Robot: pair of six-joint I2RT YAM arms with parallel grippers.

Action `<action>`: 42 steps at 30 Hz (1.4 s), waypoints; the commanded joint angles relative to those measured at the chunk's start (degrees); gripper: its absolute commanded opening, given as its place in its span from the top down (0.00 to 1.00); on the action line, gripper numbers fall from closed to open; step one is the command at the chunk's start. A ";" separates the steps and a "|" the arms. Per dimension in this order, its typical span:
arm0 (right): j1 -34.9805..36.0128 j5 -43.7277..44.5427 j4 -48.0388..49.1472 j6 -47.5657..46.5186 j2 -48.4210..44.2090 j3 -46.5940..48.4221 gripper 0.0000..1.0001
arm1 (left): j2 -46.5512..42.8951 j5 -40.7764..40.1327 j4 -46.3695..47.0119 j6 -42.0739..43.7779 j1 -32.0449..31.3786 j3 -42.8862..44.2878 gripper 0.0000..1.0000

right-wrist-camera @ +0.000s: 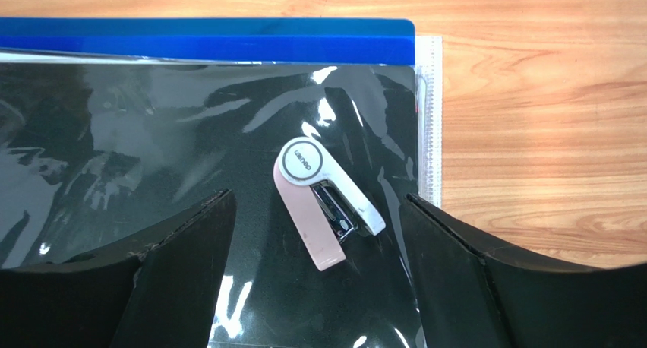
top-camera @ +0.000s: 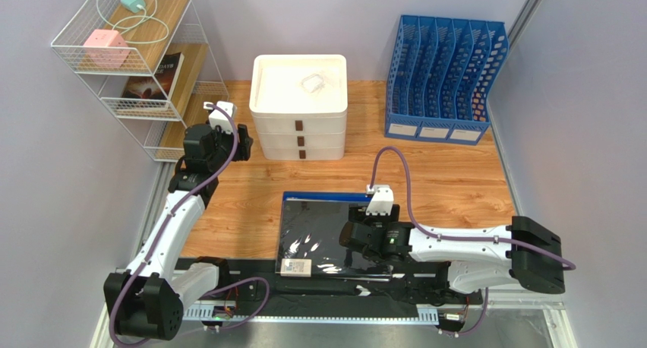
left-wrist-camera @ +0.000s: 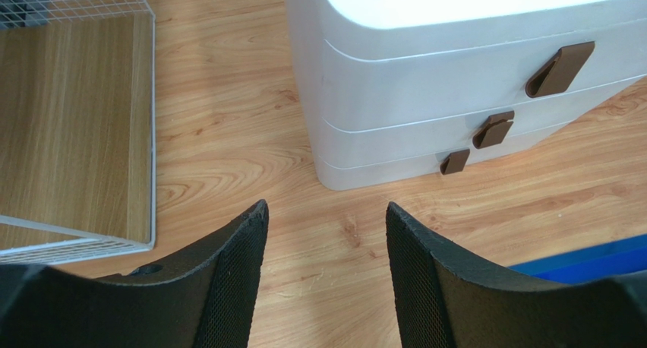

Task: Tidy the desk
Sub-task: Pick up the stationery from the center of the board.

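The worktop (top-camera: 433, 181) spreads ahead of both arm bases, with a white drawer unit (top-camera: 298, 109) and a blue file rack (top-camera: 444, 78) along its far edge and a glossy black document sleeve (top-camera: 315, 230) at its near edge. The left arm stretches forward and to the left, its gripper (left-wrist-camera: 326, 211) tilted down over bare wood between the wire shelf (left-wrist-camera: 76, 135) and the drawer unit, fingers (left-wrist-camera: 235, 272) moderately apart and holding nothing. The right arm folds leftward low over the sleeve, its gripper (right-wrist-camera: 319, 198) pointing down with fingers (right-wrist-camera: 190, 264) spread wide on either side of a pink-and-white stapler (right-wrist-camera: 315, 215) that lies on the sleeve, touching neither.
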 commanded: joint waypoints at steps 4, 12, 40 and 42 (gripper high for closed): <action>1.18 3.68 0.57 5.61 1.81 0.37 0.17 | -0.49 -0.47 2.37 -0.66 0.25 0.47 0.36; 1.00 4.74 2.50 7.02 4.00 -2.53 0.21 | -0.84 -0.74 2.11 -0.57 0.25 0.56 0.36; 1.18 5.96 1.45 -0.70 10.44 8.87 0.69 | -1.19 -1.70 1.93 -0.48 0.25 0.47 0.36; 1.26 5.79 1.53 -4.21 9.46 10.91 0.68 | -1.28 -2.05 2.02 -0.48 0.33 0.47 0.36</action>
